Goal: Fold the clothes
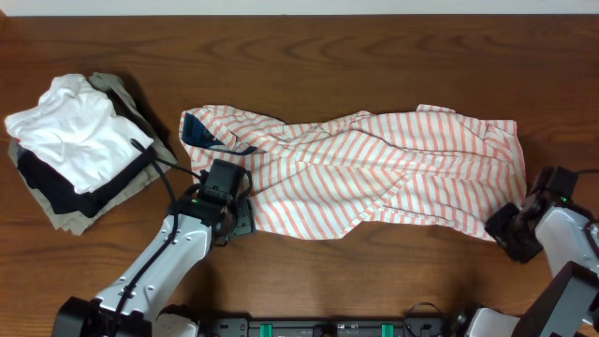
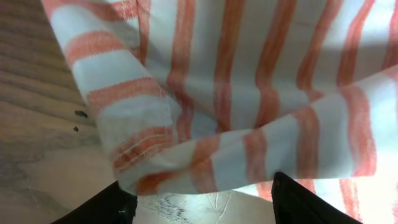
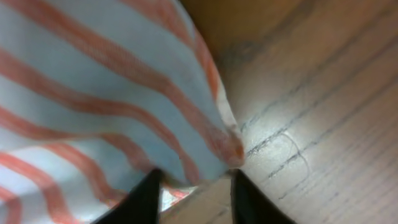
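Note:
The white shirt with orange-red stripes [image 1: 374, 168] lies spread and crumpled across the middle of the table, its dark blue inner collar [image 1: 201, 134] at the left end. My left gripper [image 1: 239, 220] is at the shirt's lower left edge. In the left wrist view its jaws [image 2: 199, 202] are wide open, with a folded edge of the shirt [image 2: 249, 93] just ahead of them. My right gripper [image 1: 501, 229] is at the shirt's lower right corner. In the right wrist view its jaws [image 3: 196, 193] stand apart around the tip of the shirt's corner [image 3: 93, 93], with table showing between them.
A stack of folded garments [image 1: 75, 150], white on top of black and khaki ones, sits at the left of the wooden table [image 1: 374, 56]. Bare wood lies behind and in front of the shirt.

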